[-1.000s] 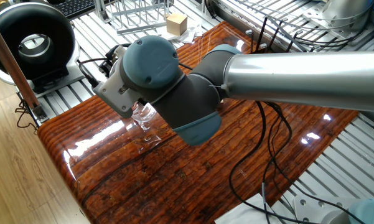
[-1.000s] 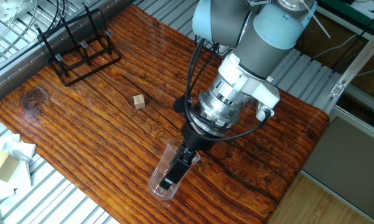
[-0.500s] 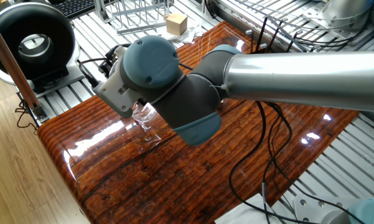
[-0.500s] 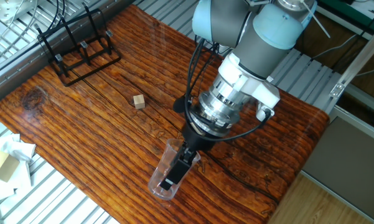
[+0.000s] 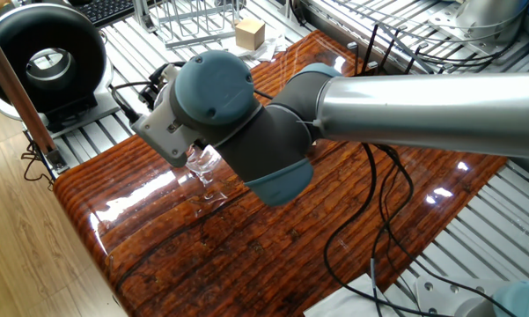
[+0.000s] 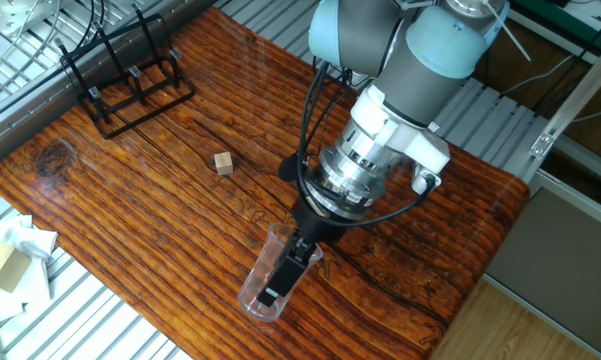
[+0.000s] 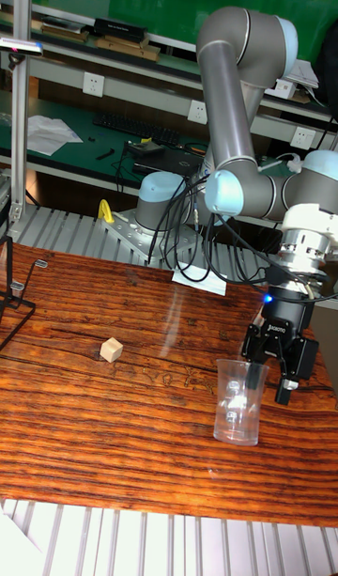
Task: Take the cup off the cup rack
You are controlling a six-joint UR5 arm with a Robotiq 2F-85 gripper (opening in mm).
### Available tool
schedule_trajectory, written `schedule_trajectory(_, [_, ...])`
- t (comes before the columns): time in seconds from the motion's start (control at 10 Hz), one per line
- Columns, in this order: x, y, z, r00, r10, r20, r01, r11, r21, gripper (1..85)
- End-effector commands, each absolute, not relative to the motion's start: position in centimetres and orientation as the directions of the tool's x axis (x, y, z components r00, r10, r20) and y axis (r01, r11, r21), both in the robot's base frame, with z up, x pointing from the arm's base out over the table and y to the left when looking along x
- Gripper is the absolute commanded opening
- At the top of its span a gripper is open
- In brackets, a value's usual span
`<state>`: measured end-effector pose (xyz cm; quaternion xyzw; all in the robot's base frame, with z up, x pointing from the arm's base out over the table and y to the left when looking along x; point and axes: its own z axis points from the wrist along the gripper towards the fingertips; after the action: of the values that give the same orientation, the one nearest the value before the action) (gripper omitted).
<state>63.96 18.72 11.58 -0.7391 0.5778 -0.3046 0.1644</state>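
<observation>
I am the arm, and my gripper is down at the cup. The cup stands on the table close to its near edge, by the corner at my end, with its open mouth up. Its long way goes straight up and down. One finger reaches inside the cup and the other sits outside the glass wall, so my fingers look pinched on that wall, but the glass is clear and I cannot tell for sure that they squeeze it.

What could go wrong? The cup is close to the edge. If I pull away sideways, my finger inside could drag the cup and tip it, and it might roll off. If I let go too fast, it might wobble.

Farther in, near the middle of the table, lies the small wooden cube. It is well apart from the cup. At the far corner stands the black cup rack, with nothing on its prongs. So the cup is off the rack already.
</observation>
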Motion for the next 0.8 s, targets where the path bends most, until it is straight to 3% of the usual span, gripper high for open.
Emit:
schedule_trajectory(0.0, [64.0,18.6,11.6,0.131,-0.961,0.243,-0.758,-0.255,-0.600,72.3])
schedule_trajectory(0.7, [67.7,19.0,13.9,0.123,-0.965,0.231,-0.751,-0.243,-0.614,68.3])
